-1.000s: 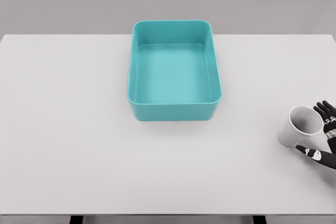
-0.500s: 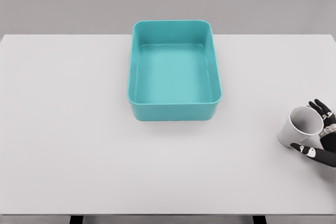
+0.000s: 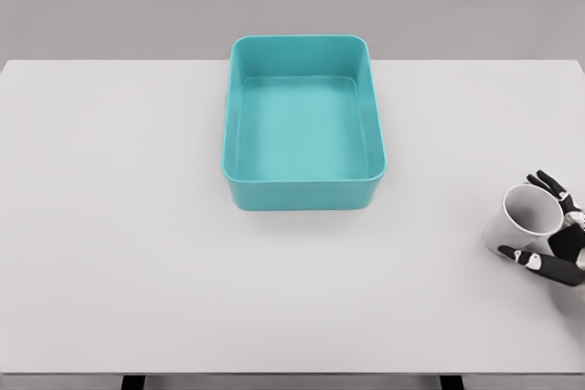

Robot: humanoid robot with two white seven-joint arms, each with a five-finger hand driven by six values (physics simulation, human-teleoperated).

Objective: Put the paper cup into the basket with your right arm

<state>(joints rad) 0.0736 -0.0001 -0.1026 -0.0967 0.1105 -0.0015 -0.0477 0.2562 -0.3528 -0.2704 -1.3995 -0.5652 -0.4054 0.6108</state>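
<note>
The white paper cup (image 3: pixel 508 228) stands at the table's right edge, tilted with its open mouth facing up and towards me. My right hand (image 3: pixel 545 226) comes in from the right border and wraps the cup. Its dark fingers (image 3: pixel 548 184) curl round the far rim and the thumb (image 3: pixel 526 258) presses the near side. The teal basket (image 3: pixel 303 191), a rectangular tub with nothing inside, sits at the table's centre back, well left of the cup. My left arm does not show.
The white table (image 3: pixel 119 226) spans the whole view, with its front edge near the bottom of the picture. Only the basket and the cup stand on it.
The right hand has closed in on the cup: the fingers slid left round the far rim and the thumb moved up against the near wall. The cup has barely shifted.
</note>
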